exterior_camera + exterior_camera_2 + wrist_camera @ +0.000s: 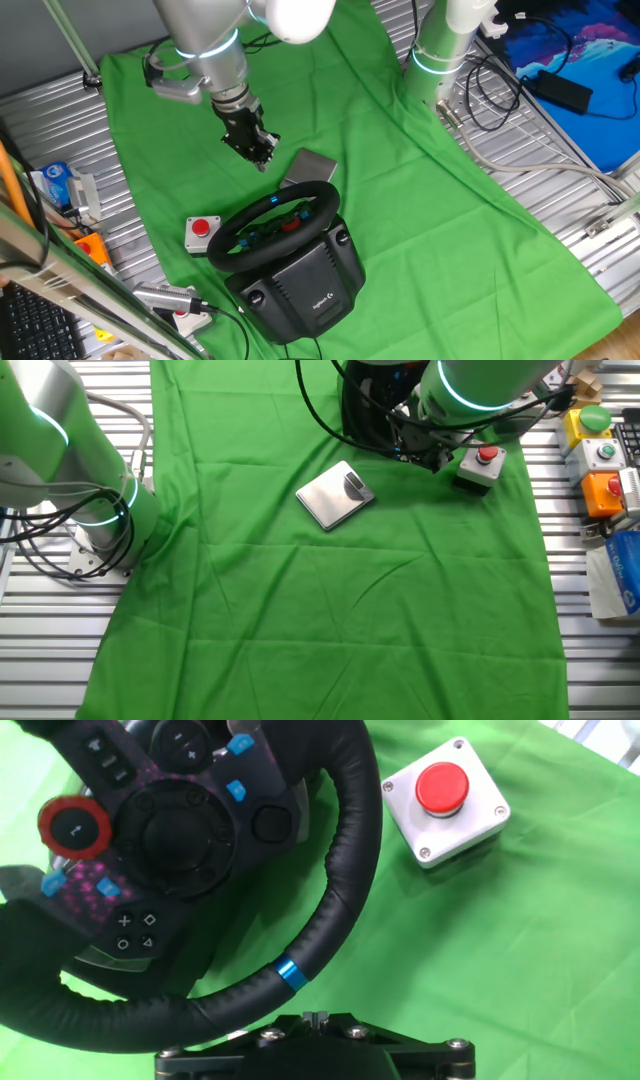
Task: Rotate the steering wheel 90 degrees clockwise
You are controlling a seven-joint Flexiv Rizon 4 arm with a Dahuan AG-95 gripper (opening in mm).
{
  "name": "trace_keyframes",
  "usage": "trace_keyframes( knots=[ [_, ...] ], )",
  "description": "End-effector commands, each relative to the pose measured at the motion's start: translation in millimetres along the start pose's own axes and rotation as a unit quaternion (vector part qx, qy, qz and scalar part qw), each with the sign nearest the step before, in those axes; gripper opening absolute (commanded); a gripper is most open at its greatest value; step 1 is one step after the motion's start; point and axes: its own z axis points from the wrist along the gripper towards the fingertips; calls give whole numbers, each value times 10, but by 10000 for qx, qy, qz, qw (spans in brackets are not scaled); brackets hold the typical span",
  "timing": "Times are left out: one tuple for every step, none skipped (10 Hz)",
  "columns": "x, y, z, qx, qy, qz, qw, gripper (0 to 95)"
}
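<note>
From one fixed view, my claw (pixel 258 147) hangs in the upper middle of the frame, above the green cloth (pixel 420 210) on the worktop, clear of everything. The steering wheel (pixel 275 224) sits lower centre on its bulky black base (pixel 305 285), with a small grey box with a red button (pixel 202 233) just to its left and a flat grey plate (pixel 309 167) just behind its rim. Can't tell from here if my fingers are spread or pressed together, they're just a dark lump.

The other fixed view is kinda useless for the wheel, which I can't make out behind my arm along the top edge. It does show the plate (pixel 335 495) nicely in the upper middle and the button box (pixel 482 465) at upper right.

Hand view is the only close-up: wheel rim (pixel 345 870) curving through the left half, a blue stripe at lower centre, hub buttons upper left, button box (pixel 445 801) upper right. My claw's closed fingertips show at the bottom edge.
</note>
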Motion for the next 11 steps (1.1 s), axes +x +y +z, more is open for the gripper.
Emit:
trace_keyframes(
  knots=[
    [-5, -1, 10, 11, 7, 75, 10000, 0],
    [-6, 0, 11, 22, -4, 123, 9999, 0],
    [-6, 0, 11, 23, -28, 178, 9998, 0],
    [-6, 0, 11, 26, -31, 218, 9998, 0],
    [-6, 0, 11, 44, -89, 237, 9997, 0],
    [-6, 0, 11, 100, -119, 323, 9994, 0],
    [-6, 0, 11, 79, -135, 530, 9985, 0],
    [-6, 0, 11, 6, -115, 557, 9984, 0],
    [-6, 0, 11, -114, -106, 566, 9983, 0],
    [-6, 0, 11, -214, -68, 560, 9982, 0],
    [-6, 0, 11, -257, -24, 541, 9982, 0]
  ],
)
